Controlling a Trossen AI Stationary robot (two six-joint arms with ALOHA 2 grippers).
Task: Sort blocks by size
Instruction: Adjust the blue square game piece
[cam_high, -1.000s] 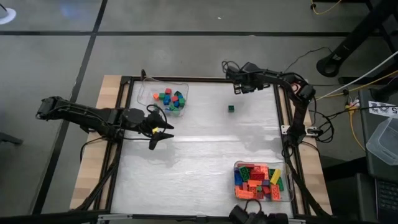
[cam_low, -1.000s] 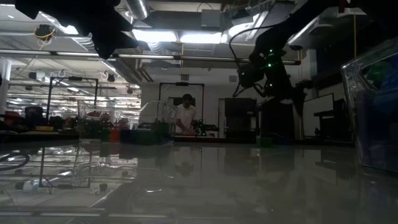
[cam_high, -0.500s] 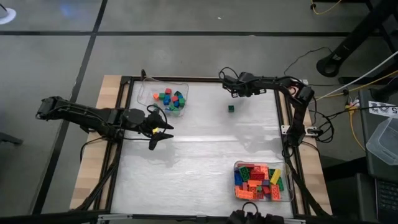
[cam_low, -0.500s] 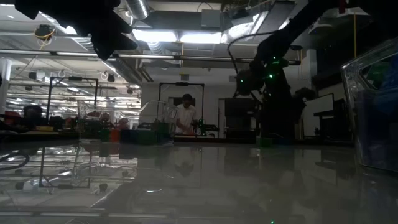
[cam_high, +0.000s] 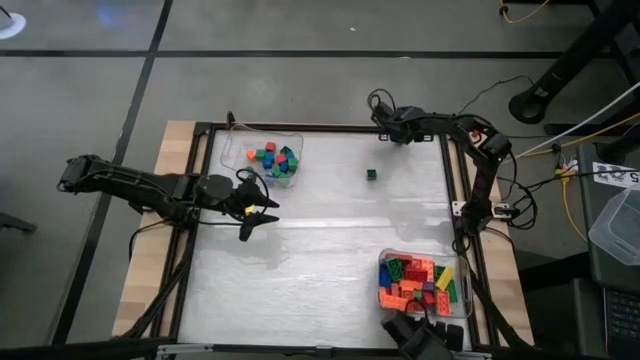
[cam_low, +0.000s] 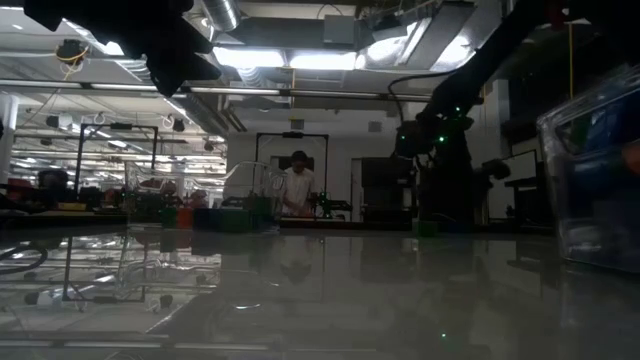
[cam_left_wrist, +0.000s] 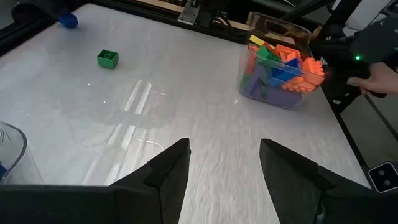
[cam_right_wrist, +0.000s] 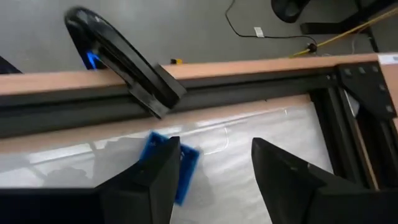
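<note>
A blue block (cam_right_wrist: 166, 163) lies on the table close to its far edge and also shows in the left wrist view (cam_left_wrist: 68, 20). My right gripper (cam_right_wrist: 211, 149) hovers open over it (cam_high: 383, 116), one finger in front of part of the block. A green block (cam_high: 371, 174) lies alone on the table (cam_high: 320, 250). A clear tray (cam_high: 272, 160) at the far left holds small blocks. Another clear tray (cam_high: 420, 285) at the near right holds larger ones. My left gripper (cam_high: 270, 211) waits open at the table's left side (cam_left_wrist: 225, 146).
A dark frame rail (cam_right_wrist: 186, 102) and a wooden border (cam_high: 170, 240) run round the table. A dark shape (cam_high: 418, 338) sits at the near edge beside the near right tray. A person (cam_low: 297, 185) stands in the room beyond.
My right gripper has swung toward the table's far edge and sunk lower, rolling as it went, and stays open. The near right tray has shifted a little, and a dark shape has come up beside it at the near edge.
</note>
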